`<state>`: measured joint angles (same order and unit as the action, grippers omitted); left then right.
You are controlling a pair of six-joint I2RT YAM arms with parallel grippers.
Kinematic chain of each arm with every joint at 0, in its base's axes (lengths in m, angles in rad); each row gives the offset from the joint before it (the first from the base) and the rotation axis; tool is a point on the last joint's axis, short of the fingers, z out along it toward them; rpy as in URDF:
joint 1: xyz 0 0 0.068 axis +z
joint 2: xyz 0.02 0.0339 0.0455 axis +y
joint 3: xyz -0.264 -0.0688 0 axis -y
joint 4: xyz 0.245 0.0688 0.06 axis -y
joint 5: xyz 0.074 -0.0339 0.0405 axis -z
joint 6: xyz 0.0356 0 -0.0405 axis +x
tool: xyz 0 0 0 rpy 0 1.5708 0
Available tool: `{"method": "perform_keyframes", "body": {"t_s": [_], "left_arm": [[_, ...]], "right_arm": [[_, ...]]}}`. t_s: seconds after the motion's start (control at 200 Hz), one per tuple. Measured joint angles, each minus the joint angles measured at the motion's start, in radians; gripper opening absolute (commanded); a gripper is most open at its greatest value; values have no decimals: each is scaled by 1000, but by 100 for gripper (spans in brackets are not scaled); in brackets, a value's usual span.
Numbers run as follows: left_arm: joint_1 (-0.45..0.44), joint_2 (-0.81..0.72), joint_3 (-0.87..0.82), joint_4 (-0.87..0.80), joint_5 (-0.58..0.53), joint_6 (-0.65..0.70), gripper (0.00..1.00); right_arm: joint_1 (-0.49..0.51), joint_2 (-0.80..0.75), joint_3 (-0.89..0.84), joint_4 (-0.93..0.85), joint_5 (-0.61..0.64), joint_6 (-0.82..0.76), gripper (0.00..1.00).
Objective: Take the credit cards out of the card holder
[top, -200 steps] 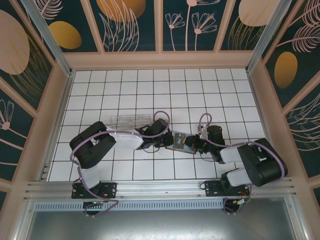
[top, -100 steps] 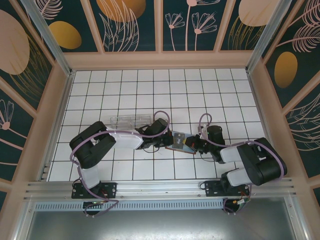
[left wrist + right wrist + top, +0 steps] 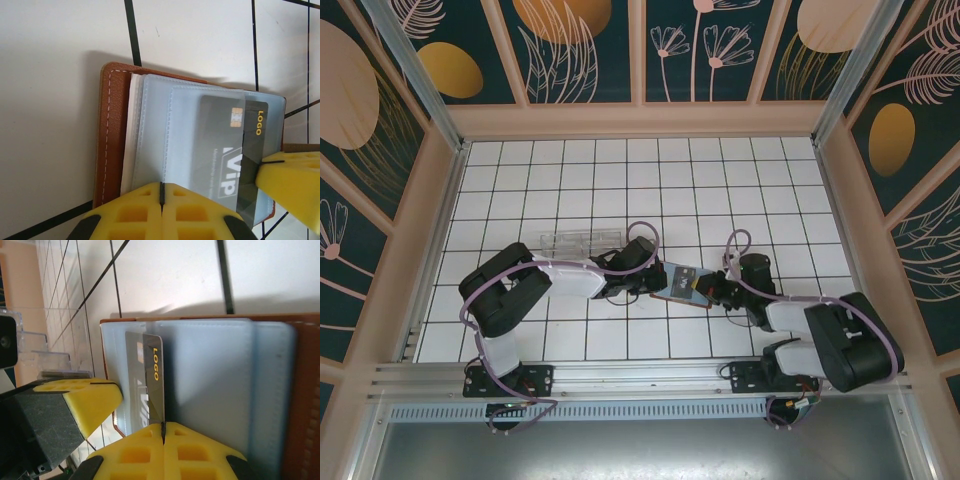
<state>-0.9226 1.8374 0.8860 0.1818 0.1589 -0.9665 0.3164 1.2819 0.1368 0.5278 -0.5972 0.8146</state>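
The brown card holder (image 3: 674,284) lies open on the white tiles between both arms, its blue-grey sleeves (image 3: 165,125) fanned out. My left gripper (image 3: 655,283) is shut on the near edge of a sleeve (image 3: 161,188). A dark credit card (image 3: 251,150) marked "LOGO" and "VIP" sticks partly out of its sleeve. My right gripper (image 3: 714,290) is shut on that card's edge (image 3: 163,426), and the card (image 3: 154,385) lies nearly flat in the open holder (image 3: 306,390). The right gripper's yellow finger (image 3: 292,175) shows in the left wrist view.
A clear plastic box (image 3: 582,240) sits on the tiles just behind the left arm, close to the holder (image 3: 30,347). The left gripper's yellow finger (image 3: 85,400) is right beside the card. Wooden walls ring the tiled floor.
The right arm has drawn back toward the right, and its gripper has shifted right with the card. More of the blue-grey inside shows. The left arm has stayed put.
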Motion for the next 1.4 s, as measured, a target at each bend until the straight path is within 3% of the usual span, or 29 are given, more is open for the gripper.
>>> {"method": "perform_keyframes", "body": {"t_s": [0.26,0.5,0.551,0.726,0.911,0.946,0.961,1.096,1.246,1.311,1.396], "left_arm": [[0,0,-1,1,-2,0,0],[1,-3,-1,-1,-3,0,0],[2,-6,-1,-3,-3,1,10],[2,-58,0,-34,-34,18,75],[12,-214,1,-71,-116,37,79],[15,-242,3,-74,-126,43,96],[17,-252,4,-74,-131,42,98],[32,-325,-7,-58,-153,54,99],[61,-378,-99,72,-95,47,99],[77,-389,-151,160,-49,32,90],[95,-393,-212,286,17,5,71]], "right_arm": [[-76,-118,-16,-126,0,-34,0],[-123,-451,-8,-372,18,-92,0],[-130,-514,0,-420,23,-102,0],[-136,-615,53,-529,20,-132,0],[-136,-615,122,-577,6,-175,0],[-136,-614,135,-585,2,-183,0],[-136,-613,141,-588,0,-187,0],[-136,-612,168,-588,-27,-207,0],[-136,-610,169,-549,-79,-195,0],[-136,-603,169,-504,-106,-175,0],[-136,-591,170,-440,-137,-146,0]]}}
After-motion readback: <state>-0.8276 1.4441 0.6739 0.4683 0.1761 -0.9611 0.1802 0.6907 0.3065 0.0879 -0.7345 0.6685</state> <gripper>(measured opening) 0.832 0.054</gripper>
